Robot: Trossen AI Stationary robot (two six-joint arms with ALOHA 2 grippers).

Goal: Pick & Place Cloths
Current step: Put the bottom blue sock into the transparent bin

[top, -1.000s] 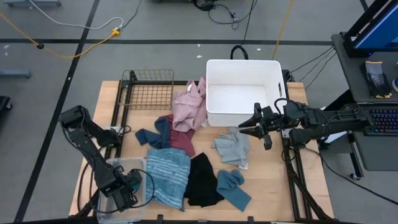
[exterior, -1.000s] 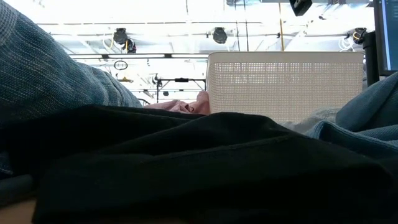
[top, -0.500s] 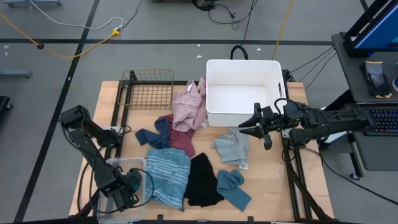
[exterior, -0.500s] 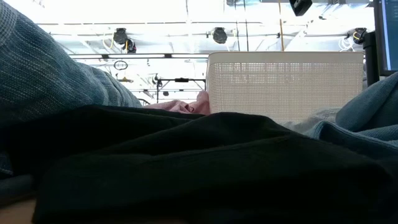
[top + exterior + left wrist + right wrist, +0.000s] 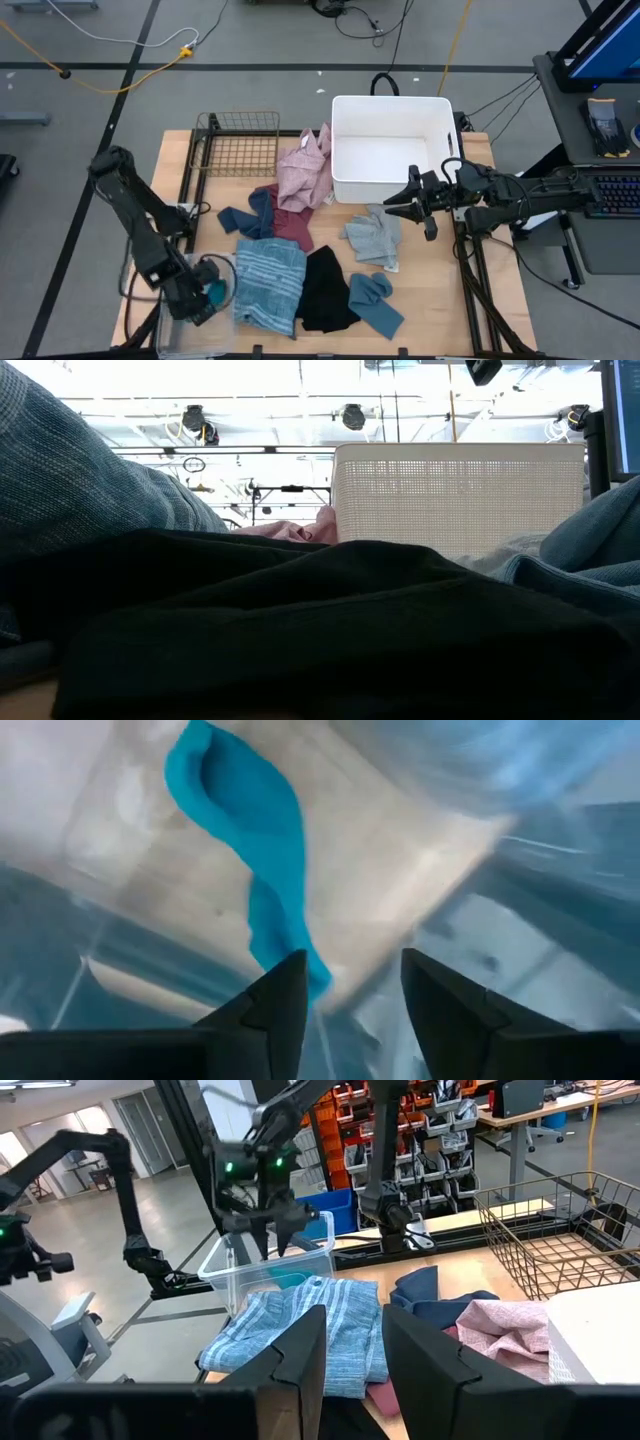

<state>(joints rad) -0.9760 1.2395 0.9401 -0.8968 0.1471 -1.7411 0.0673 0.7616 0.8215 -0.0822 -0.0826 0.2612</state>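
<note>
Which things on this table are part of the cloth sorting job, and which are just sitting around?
Part of the job:
pink cloth
maroon cloth
navy cloth
grey cloth
blue-striped cloth
black cloth
teal cloth
bright teal cloth in the clear bin
white bin

Lying about:
wire basket
keyboard

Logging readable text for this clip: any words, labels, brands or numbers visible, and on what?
None can be read.
White bin, wire basket, clear tub, cloths: no print visible.
Shelf bins behind the table: any labels too small to read.
</note>
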